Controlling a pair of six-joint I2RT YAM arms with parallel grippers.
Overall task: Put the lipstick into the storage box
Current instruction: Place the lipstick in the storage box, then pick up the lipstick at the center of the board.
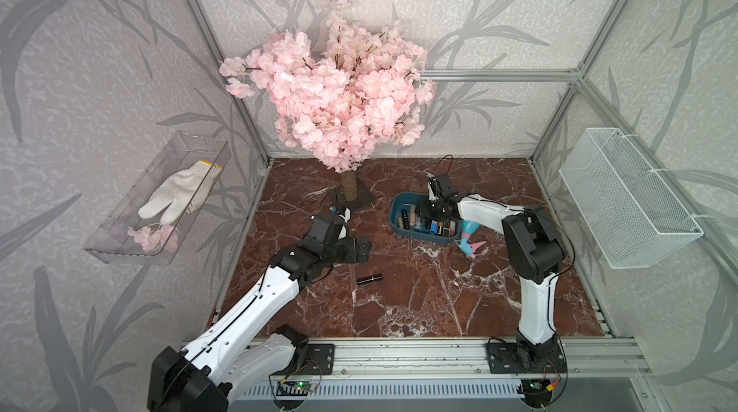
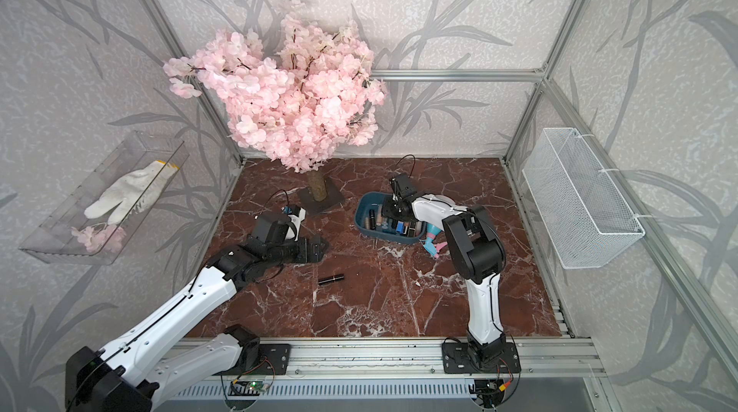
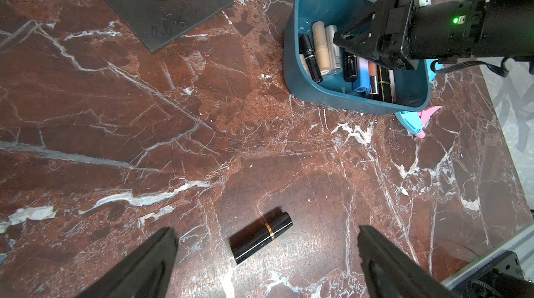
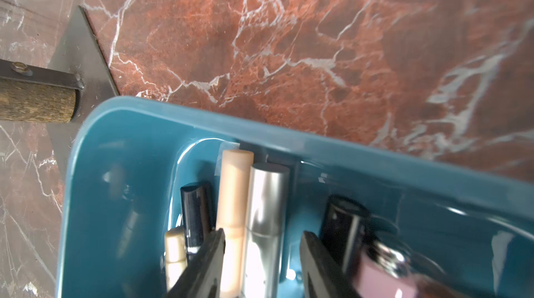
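The lipstick (image 1: pixel 369 279) lies on its side on the worktop (image 1: pixel 419 302), at 6 o'clock of the left end effector (image 1: pixel 362 249), whose jaws stand wide and hold nothing. The box (image 1: pixel 423 239) sits at 1 o'clock of the lipstick, with bare worktop between them. The right end effector (image 1: pixel 433 212) hangs inside the box. A tree (image 1: pixel 331 98) stands at 10 o'clock of the box, and a blue-pink toy (image 1: pixel 469 244) touches its 4 o'clock corner. Only the top views show the wall tray (image 1: pixel 120 248) with a glove (image 1: pixel 175 194) at 9 o'clock and the basket (image 1: pixel 623 198) at 3 o'clock. The left wrist view alone shows the lipstick's gold band. The right wrist view shows narrowly parted jaws astride a silver tube (image 4: pixel 267 195) beside a beige tube (image 4: pixel 234 189); whether they touch either, I cannot tell.
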